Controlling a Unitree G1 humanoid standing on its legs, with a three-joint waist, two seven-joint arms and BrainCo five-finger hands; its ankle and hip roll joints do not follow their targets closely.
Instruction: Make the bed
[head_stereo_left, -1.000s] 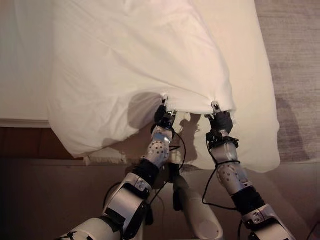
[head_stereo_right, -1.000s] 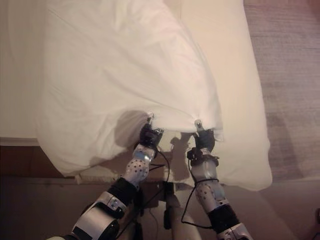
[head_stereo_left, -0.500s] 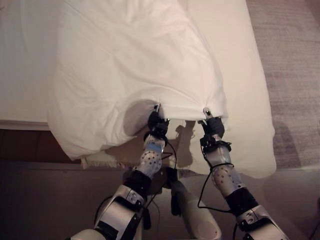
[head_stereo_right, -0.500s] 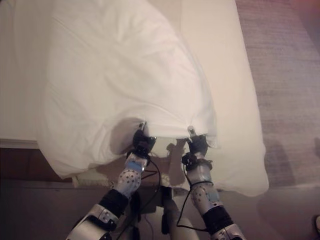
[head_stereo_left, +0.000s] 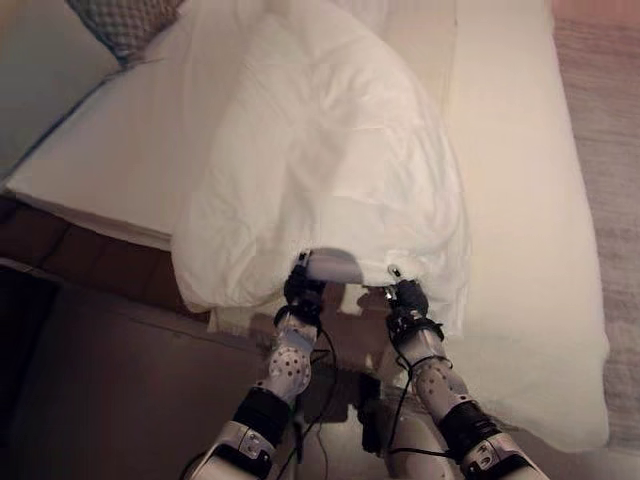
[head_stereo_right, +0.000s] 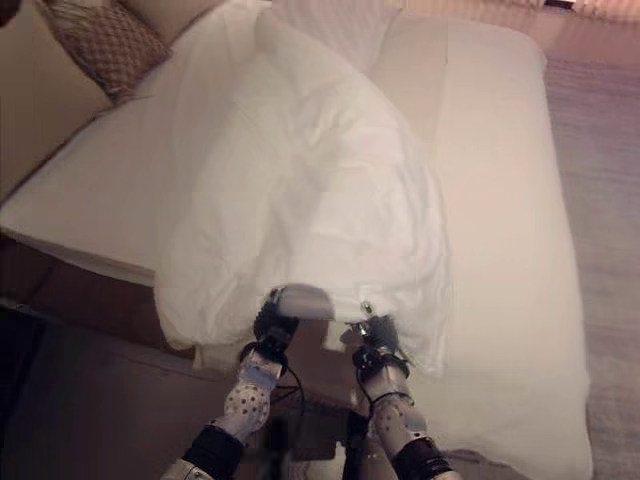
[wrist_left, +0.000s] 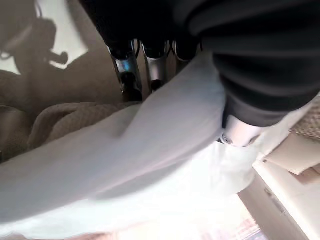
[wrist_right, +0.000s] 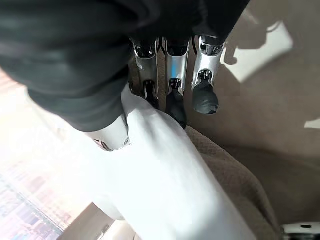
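From where I stand, the whole outlook has swung in the last second: the robot's head has come up, so that more of the bed (head_stereo_right: 510, 200) now shows, with a patterned cushion (head_stereo_right: 105, 45) up at its far left corner, and that shift is the camera's and not the bedding's. What has truly altered is the white duvet (head_stereo_left: 330, 170): a moment ago it spread broadly across the near part of the mattress, and now it is drawn into a longer, narrower heap running from the near edge across toward the far side of the bed, with its near hem lifted clear between the two hands. I judge that the robot is raising the hem to carry or fling the cover across the bed, so the work is at an early stage and the duvet is far from lying flat. The left hand (head_stereo_left: 302, 288) has its fingers and thumb closed on the hem, the cloth passing between them in its wrist view, and the right hand (head_stereo_left: 405, 297) pinches the same hem a little way from it, its dark fingertips (wrist_right: 175, 107) pressed into the white fold. The duvet thus hangs from both hands at the bed's near edge, drooping over the left side toward the dark floor (head_stereo_left: 110, 400), while the bare sheet to the right lies uncovered. The two grips sit a little way apart, and the hem between them is stretched fairly straight.
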